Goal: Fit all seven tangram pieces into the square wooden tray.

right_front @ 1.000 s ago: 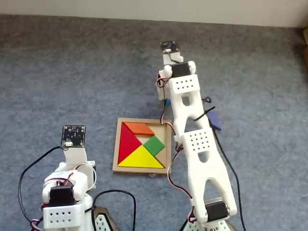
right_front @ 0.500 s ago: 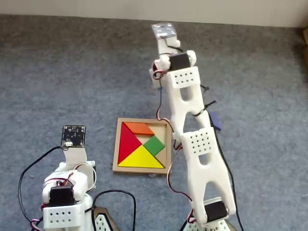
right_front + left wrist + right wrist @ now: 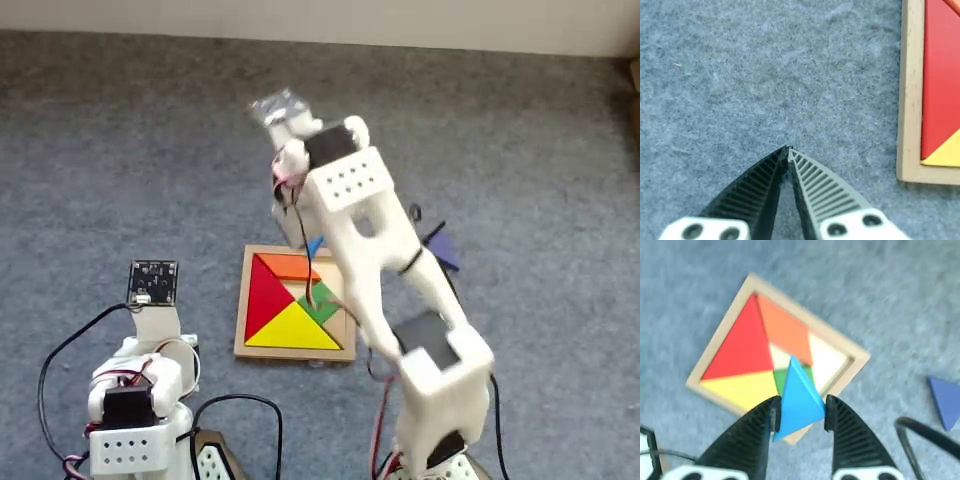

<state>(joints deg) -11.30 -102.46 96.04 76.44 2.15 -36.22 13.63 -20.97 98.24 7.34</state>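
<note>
One idle: left gripper (image 3: 787,152) pinched together, empty, over carpet beside tray (image 3: 241,300) | four pieces seated in tray, gap left | right gripper (image 3: 801,407) clamps blue triangle (image 3: 799,390) above tray | purple piece (image 3: 944,399) apart on carpet | risk: triangle looks skewed to gap, so a corner may catch rim or neighbour and jam.

In your high view, the right arm (image 3: 365,250) hides the right side of the wooden tray (image 3: 241,300) and part of the green piece (image 3: 322,308). At centre, the blue triangle (image 3: 316,245) shows as a sliver. In your wrist views, frame edges crop the red piece (image 3: 942,75) and the purple piece (image 3: 945,400).
</note>
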